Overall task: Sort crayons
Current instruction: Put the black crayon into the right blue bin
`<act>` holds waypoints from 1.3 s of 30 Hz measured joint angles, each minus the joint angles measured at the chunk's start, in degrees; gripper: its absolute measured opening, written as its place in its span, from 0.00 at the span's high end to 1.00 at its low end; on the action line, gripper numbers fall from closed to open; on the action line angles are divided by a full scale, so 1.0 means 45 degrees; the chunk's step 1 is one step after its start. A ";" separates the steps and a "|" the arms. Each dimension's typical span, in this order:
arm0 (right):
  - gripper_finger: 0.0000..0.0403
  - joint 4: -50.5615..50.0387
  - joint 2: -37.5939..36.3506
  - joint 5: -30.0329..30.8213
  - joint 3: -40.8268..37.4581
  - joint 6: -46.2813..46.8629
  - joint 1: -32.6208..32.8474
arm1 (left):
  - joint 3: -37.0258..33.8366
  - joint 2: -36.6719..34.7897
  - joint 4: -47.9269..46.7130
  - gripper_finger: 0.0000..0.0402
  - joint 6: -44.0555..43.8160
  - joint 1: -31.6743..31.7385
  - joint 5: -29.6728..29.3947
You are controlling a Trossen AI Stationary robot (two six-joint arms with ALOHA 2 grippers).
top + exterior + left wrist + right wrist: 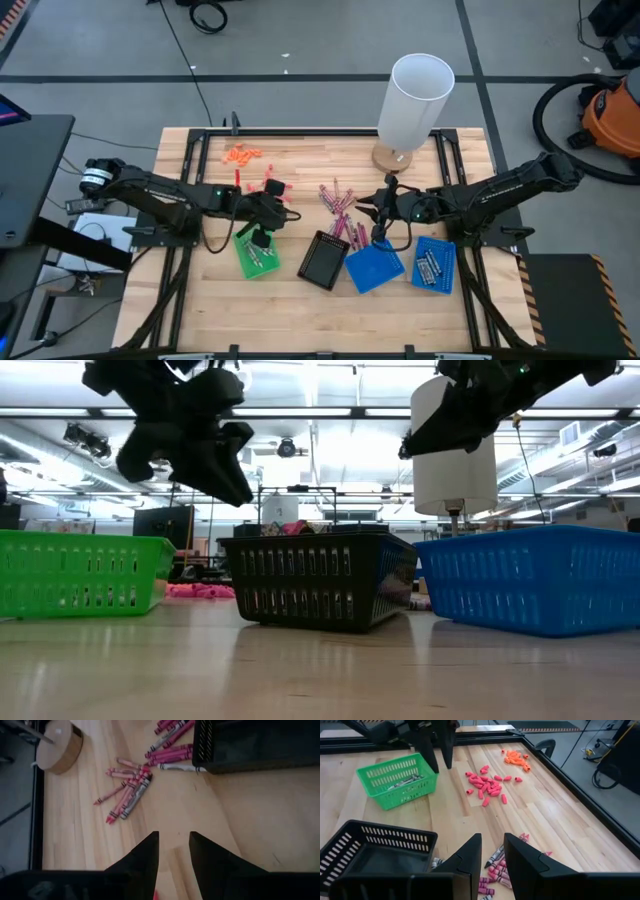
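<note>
Wooden table (300,310) – crayons (338,205) scattered; grey floor (300,60) beyond.

The small green plastic tray (253,256) sits left of the black plastic tray (324,260), with two blue plastic trays (375,267) (435,264) to its right. The thin pink and grey crayons (338,208) lie scattered on the wooden table (300,310) behind the black tray. The left gripper (262,228) hangs beside the green tray, the right gripper (380,226) just beside the crayons.

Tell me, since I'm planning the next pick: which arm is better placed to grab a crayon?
Probably right. The right tool hangs just beside the crayons; the left tool sits beside the green basket, farther off.
</note>
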 joint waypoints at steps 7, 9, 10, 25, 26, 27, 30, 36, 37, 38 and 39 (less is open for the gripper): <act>0.77 0.0000 -0.0005 -0.0010 0.0000 -0.0181 -0.0044 | 0.0010 0.1522 0.1262 0.70 0.0835 0.0585 0.0133; 0.77 -0.0016 -0.0005 -0.0010 0.0000 -0.0252 -0.0044 | 0.0008 0.1909 0.1561 0.70 0.0974 0.0751 0.0232; 0.77 -0.0015 -0.0005 -0.0010 0.0000 -0.0295 -0.0044 | 0.0051 0.2054 0.1568 0.70 0.1040 0.0842 0.0376; 0.77 -0.0597 -0.0044 -0.0005 0.0000 -0.0359 -0.0044 | 0.3122 0.5381 0.0527 0.70 0.2182 0.2508 0.2254; 0.77 -0.0604 -0.0057 -0.0004 0.0002 -0.0326 -0.0044 | 0.3243 0.5583 0.0569 0.70 0.2380 0.2625 0.2370; 0.77 -0.0642 -0.0086 -0.0005 0.0005 -0.0321 -0.0044 | 0.3349 0.5776 0.0560 0.70 0.2542 0.2736 0.2509; 0.77 -0.0648 -0.0126 -0.0005 0.0005 -0.0317 -0.0042 | 0.3715 0.6305 0.0598 0.70 0.2985 0.3054 0.2963; 0.77 -0.0689 -0.0126 -0.0005 0.0005 -0.0317 -0.0044 | 0.4217 0.6923 0.0808 0.70 0.3168 0.3617 0.3949; 0.77 -0.0685 -0.0126 -0.0005 0.0005 -0.0326 -0.0044 | 0.4289 0.7004 0.0861 0.70 0.3170 0.3662 0.3961; 0.77 -0.0685 -0.0126 -0.0005 0.0005 -0.0341 -0.0044 | 0.4355 0.7060 0.0861 0.70 0.3173 0.3707 0.3981; 0.77 -0.0687 -0.0126 -0.0005 0.0005 -0.0346 -0.0044 | 0.4408 0.7091 0.0828 0.70 0.3187 0.3747 0.3994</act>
